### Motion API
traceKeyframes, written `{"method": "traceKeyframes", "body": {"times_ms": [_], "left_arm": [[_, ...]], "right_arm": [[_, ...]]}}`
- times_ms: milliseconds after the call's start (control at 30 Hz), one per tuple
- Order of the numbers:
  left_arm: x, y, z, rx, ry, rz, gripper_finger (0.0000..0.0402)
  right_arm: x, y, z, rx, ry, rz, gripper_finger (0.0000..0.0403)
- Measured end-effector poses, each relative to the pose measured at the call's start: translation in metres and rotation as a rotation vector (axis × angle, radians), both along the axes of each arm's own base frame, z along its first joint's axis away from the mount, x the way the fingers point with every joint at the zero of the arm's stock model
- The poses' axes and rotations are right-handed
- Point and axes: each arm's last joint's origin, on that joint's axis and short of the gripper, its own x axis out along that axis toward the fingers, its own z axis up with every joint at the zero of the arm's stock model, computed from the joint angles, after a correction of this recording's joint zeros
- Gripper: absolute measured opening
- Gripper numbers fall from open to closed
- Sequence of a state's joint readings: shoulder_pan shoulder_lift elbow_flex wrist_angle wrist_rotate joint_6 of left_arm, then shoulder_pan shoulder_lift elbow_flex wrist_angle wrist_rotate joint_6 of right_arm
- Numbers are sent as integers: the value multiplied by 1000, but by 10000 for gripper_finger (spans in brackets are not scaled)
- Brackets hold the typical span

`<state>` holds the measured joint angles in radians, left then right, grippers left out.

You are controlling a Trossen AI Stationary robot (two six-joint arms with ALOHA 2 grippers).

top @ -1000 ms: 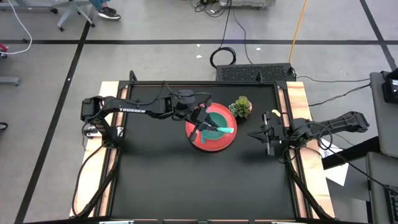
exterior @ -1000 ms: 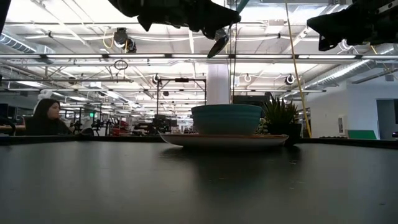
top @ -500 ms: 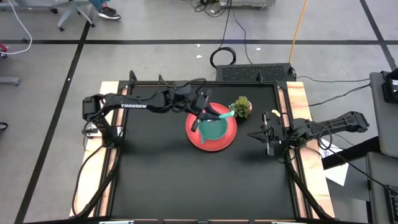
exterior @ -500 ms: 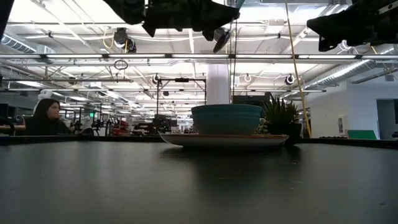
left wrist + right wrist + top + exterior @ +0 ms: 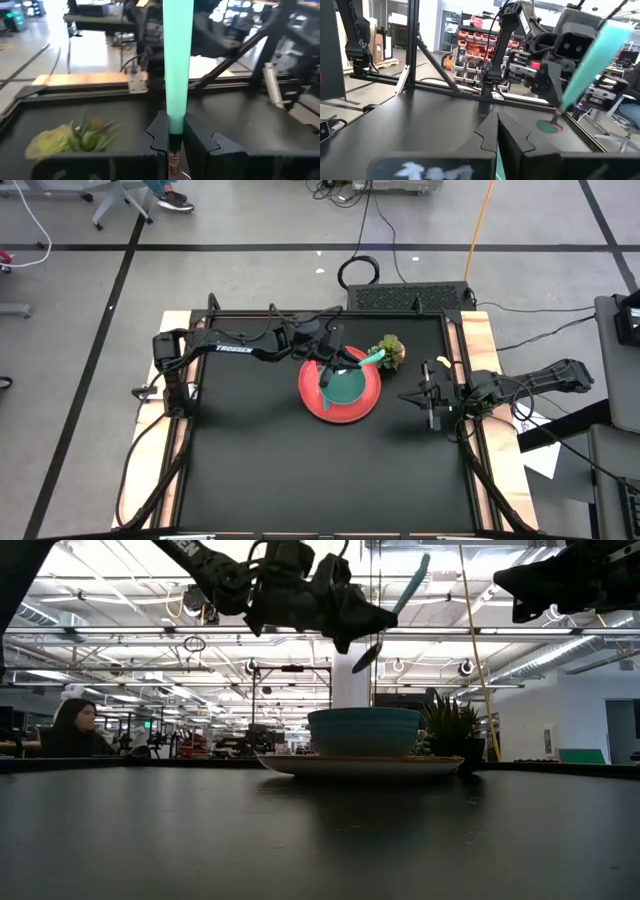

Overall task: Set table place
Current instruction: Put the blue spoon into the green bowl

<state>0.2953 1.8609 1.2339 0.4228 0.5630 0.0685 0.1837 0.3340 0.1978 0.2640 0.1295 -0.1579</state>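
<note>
Jaws pinched tight on the lower end of a teal utensil handle (image 5: pixel 178 60): that is how the left gripper (image 5: pixel 332 362) stands, hovering above the red plate (image 5: pixel 312 402) near the plate's 11 o'clock edge in the high view. The part below the fingers is dark and small, so whether the utensil is a spoon, fork or knife cannot be told. Its long axis, seen from above, runs from the gripper toward roughly 2 o'clock, the free teal end pointing at the small potted succulent (image 5: pixel 388 351); in the low view it tilts steeply, teal end up, dark end down toward the teal bowl (image 5: pixel 365 731). The bowl sits on the plate, and the plate lies on the black table (image 5: pixel 260 470) a little toward 1 o'clock of its centre, the succulent just beside the plate at its 2 o'clock. The right gripper (image 5: pixel 428 402) waits near the table's 3 o'clock edge, well apart from the plate, its fingers closed together and empty in its own wrist view. The step in hand looks like stirring or scooping in the bowl with the utensil. The next move probably calls for lowering it clear of the bowl rim and into the bowl.
</note>
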Motion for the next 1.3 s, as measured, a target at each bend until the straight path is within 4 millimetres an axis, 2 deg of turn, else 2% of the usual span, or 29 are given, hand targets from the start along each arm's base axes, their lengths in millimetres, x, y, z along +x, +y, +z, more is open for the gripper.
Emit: {"method": "traceKeyframes", "body": {"times_ms": [733,1067,1300], "left_arm": [[12,-3,-29,1,78,123,31],[19,-9,-55,30,138,110,31],[19,-15,-57,61,161,96,31]], "right_arm": [[0,0,-1,6,9,0,0],[0,0,-1,6,11,0,0],[0,0,-1,6,11,0,0]]}}
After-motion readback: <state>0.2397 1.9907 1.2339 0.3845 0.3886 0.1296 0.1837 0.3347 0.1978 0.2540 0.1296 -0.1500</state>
